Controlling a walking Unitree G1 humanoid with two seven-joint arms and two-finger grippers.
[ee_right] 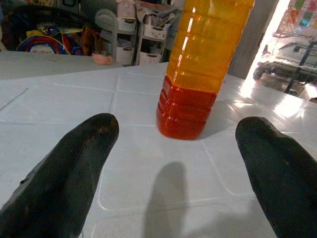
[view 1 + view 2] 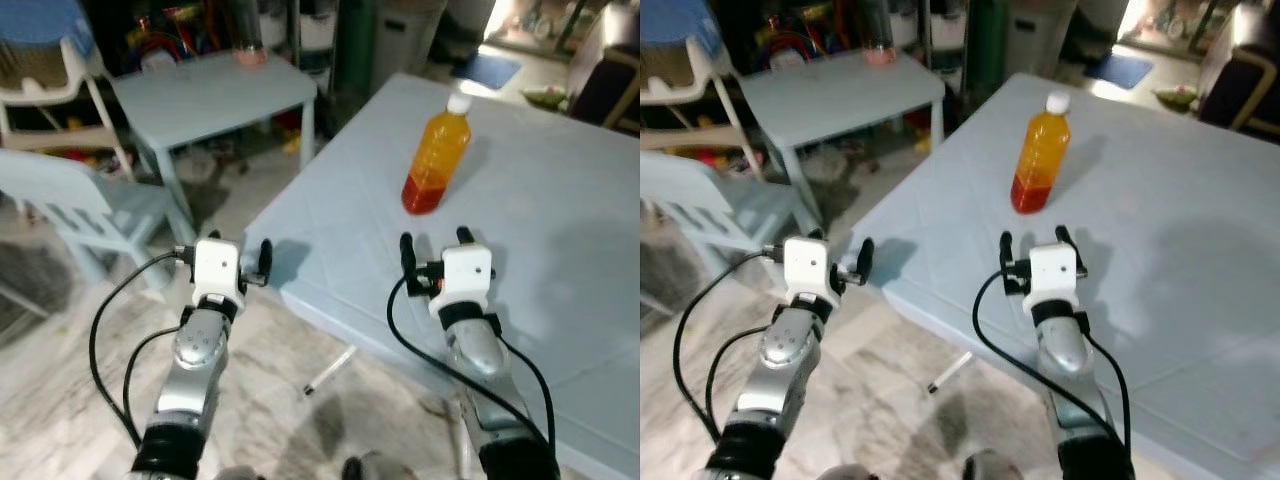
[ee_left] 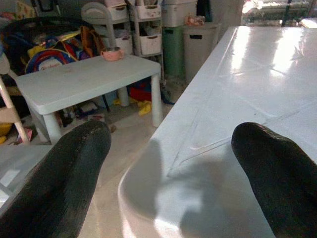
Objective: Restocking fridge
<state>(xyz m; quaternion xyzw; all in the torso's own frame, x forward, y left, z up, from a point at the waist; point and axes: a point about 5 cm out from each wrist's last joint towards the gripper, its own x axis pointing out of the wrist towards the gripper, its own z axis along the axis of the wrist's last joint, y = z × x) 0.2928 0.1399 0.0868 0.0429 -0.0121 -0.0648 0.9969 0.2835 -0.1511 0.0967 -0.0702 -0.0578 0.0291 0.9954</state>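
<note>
Since my right pincer (image 2: 435,240) hangs released just short of the upright bottle (image 2: 436,160), one finger could tip it; my left pincer (image 2: 238,250), also released, waits off the table (image 2: 560,230).

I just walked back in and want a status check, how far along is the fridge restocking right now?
Early stage. Nothing looks stocked: the orange drink bottle stands upright on the pale table, untouched. In hand: the right end effector is open just short of the bottle, lined up with it. The left end effector hangs open by the table's corner, holding nothing. Left: grasping the bottle and carrying it to the fridge.
</note>
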